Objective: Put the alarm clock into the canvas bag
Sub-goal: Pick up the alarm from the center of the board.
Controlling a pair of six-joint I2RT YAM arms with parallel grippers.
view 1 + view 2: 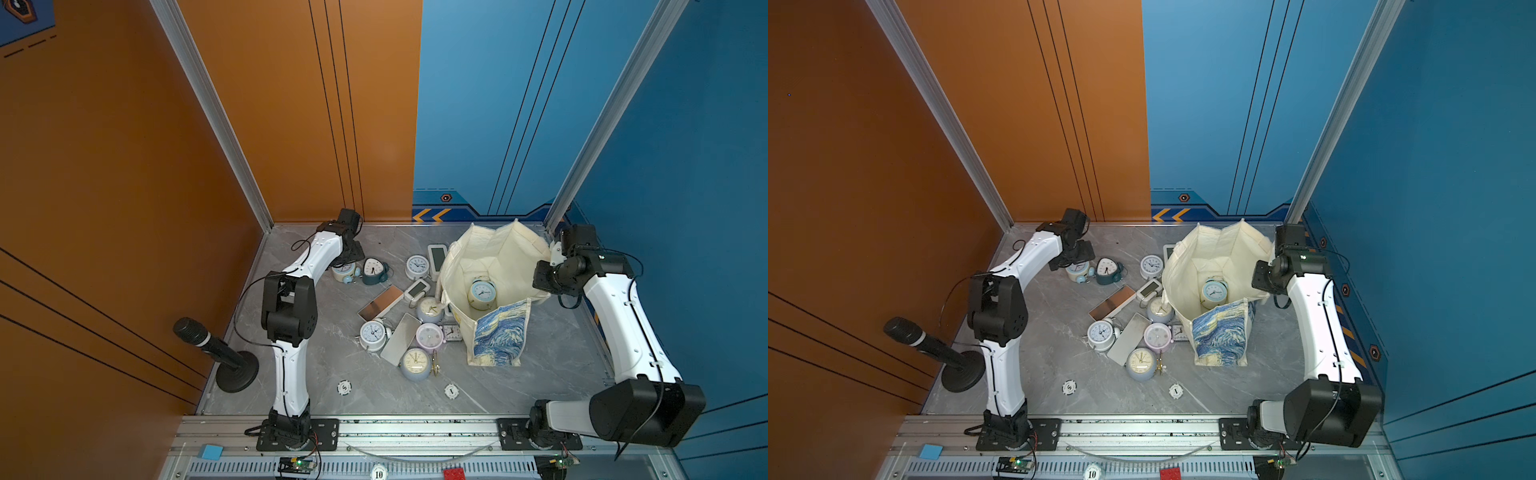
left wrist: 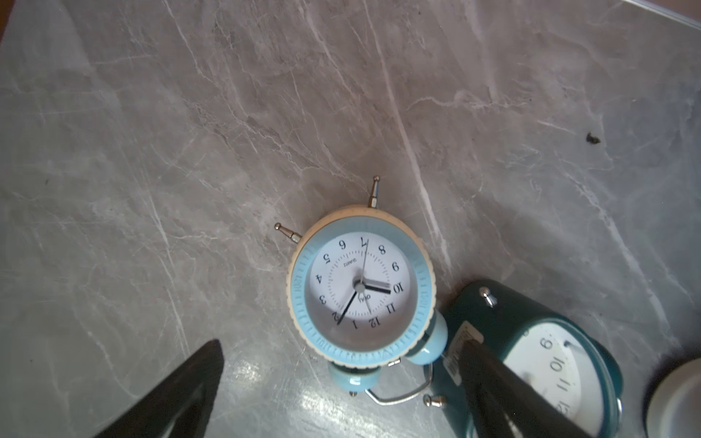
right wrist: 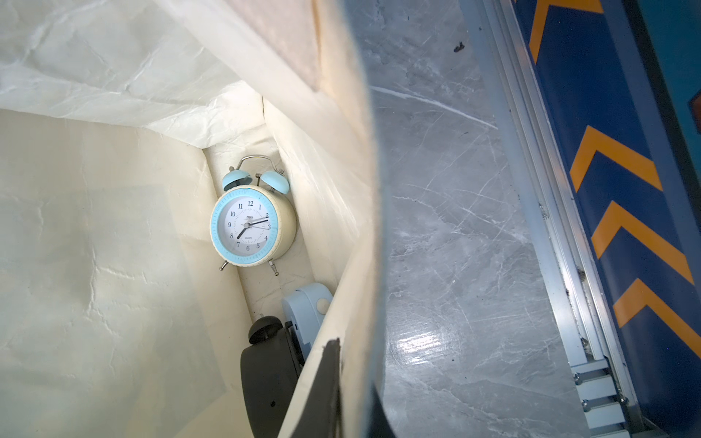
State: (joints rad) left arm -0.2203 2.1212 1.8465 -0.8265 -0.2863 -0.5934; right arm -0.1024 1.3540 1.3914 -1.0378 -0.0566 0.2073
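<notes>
An alarm clock (image 2: 360, 288) with a cream body, pale blue rim and twin bells lies face up at the table's far left (image 1: 344, 271). My left gripper (image 2: 343, 343) hovers right over it, open, with its black fingers apart on either side of the bell end and nothing held. In both top views the canvas bag (image 1: 498, 332) (image 1: 1221, 332) stands open at the far right, cream inside with a blue-and-yellow print outside. My right gripper (image 3: 349, 364) is shut on the bag's right rim (image 1: 540, 286). A like blue clock (image 3: 250, 227) stands inside the bag.
A dark teal clock (image 2: 531, 360) lies touching the alarm clock's bell side. Several more clocks and flat mirror-faced ones (image 1: 415, 328) are heaped mid-table left of the bag. A black clock (image 3: 269, 371) and a pale blue one (image 3: 307, 314) lie in the bag. A microphone stand (image 1: 232, 374) is at the left edge.
</notes>
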